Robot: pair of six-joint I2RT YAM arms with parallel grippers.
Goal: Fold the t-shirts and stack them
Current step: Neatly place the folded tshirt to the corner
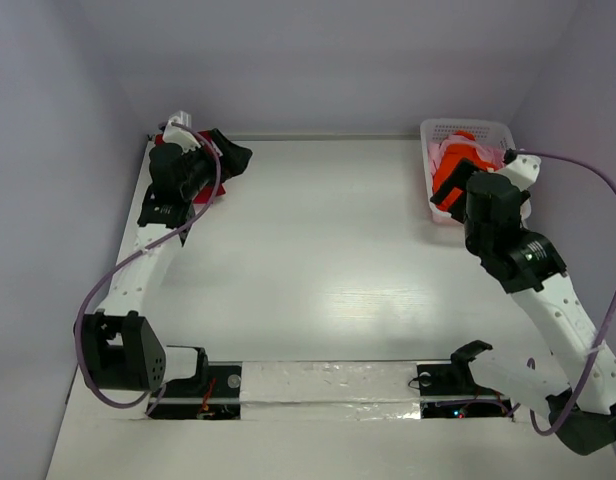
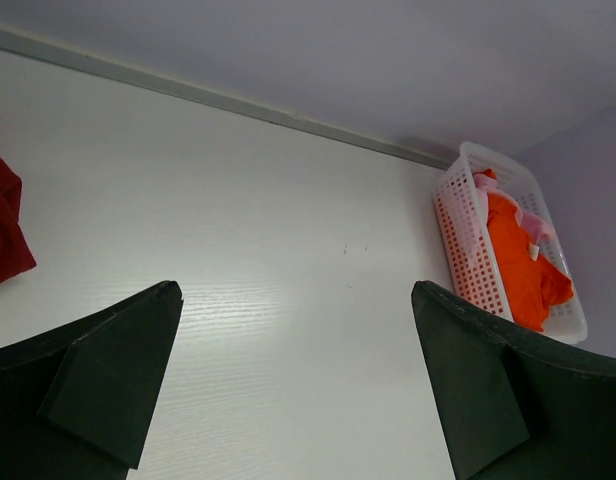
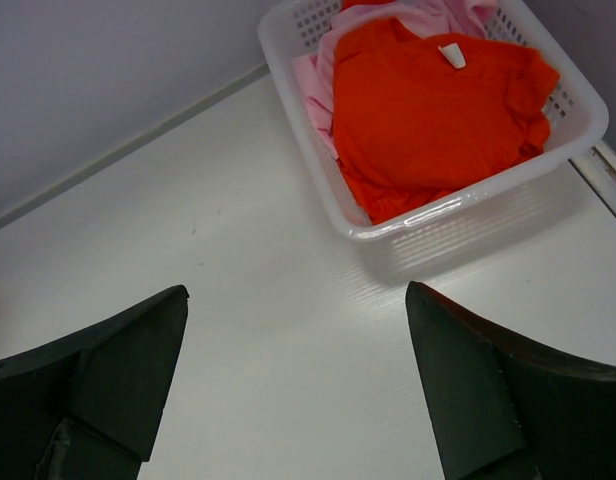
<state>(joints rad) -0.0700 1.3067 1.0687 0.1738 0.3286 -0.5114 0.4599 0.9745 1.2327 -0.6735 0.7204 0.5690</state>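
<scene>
T-shirts lie in two places. We see the bright orange t-shirt, its white neck label showing, spread loosely over the pale pink t-shirt inside the white basket at the far right corner of the table. The dark red t-shirt sits bunched at the far left, perhaps partly folded. The left gripper and the right gripper both gape wide, holding nothing.

The dark red shirt is cut off by the left wrist view's edge, and from above the left arm covers most of it. In the basket, the orange shirt buries most of the pale pink shirt.
</scene>
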